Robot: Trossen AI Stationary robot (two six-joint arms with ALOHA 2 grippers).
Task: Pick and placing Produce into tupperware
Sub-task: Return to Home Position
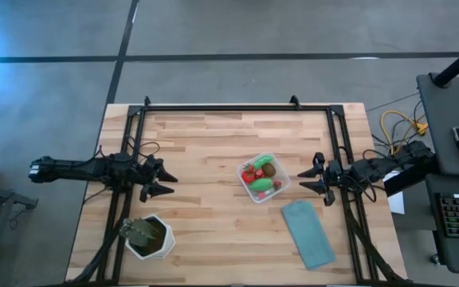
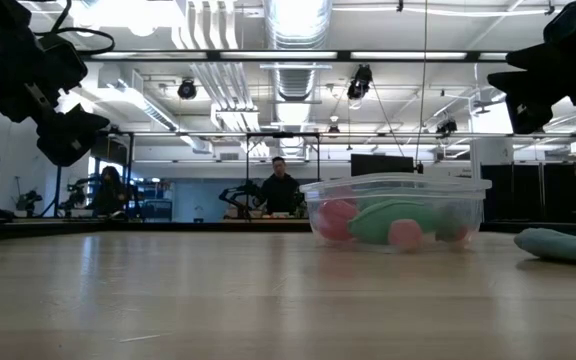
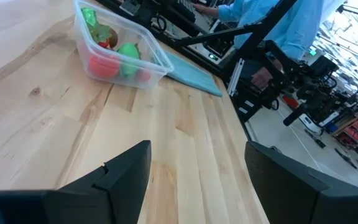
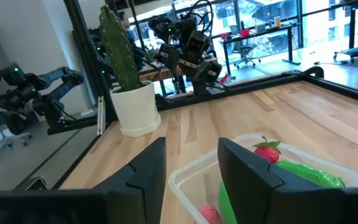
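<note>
Carrying everything: a pale wooden table (image 1: 213,151) with black rails (image 1: 213,107) round its edges.
Left arm (image 1: 86,168): reaches in from the table's left side. The left claw (image 1: 171,184) hangs well above the wood, its fingers spread wide with nothing between them.
Right arm (image 1: 381,166): reaches in from the right side. The right claw (image 1: 301,181) hangs high too, just beside the tupperware and pointing at it, its fingers parted and empty.
Cloth: a flat teal cloth (image 1: 307,233) lies on the right half of the table, near the tupperware but apart from it.
Plant: a green cactus (image 1: 140,231) stands upright in a white pot (image 1: 159,244) on the left half, close to the left arm.
Tupperware (image 1: 280,170): clear and lidless, it sits right of the table's middle, turned askew to the table's edges.
Produce (image 1: 262,177): all of it lies inside the tupperware. That is green elongated pieces, a brown oval, red and pink round ones, and a strawberry (image 4: 267,151) against one wall.
</note>
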